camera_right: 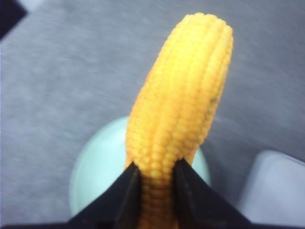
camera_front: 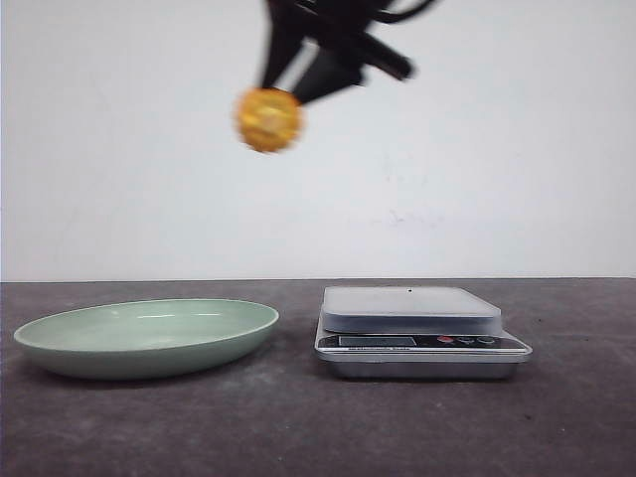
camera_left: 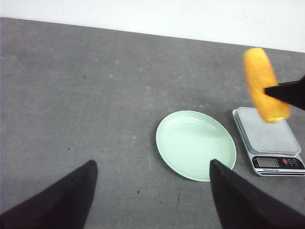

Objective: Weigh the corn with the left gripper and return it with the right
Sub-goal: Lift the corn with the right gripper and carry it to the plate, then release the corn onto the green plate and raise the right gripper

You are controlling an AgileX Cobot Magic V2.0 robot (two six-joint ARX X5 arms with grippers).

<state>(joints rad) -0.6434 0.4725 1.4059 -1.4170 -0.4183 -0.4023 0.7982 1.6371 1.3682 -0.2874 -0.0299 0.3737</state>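
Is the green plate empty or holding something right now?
Empty. The green plate shows a bare inside; the corn is in the air, clamped by the right gripper.

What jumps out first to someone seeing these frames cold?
The corn, bright orange-yellow, hangs high in the air above the gap between plate and scale, pinched in the right gripper. Below on the dark table sit an empty pale green plate to the left and a silver kitchen scale to the right, its platform bare.
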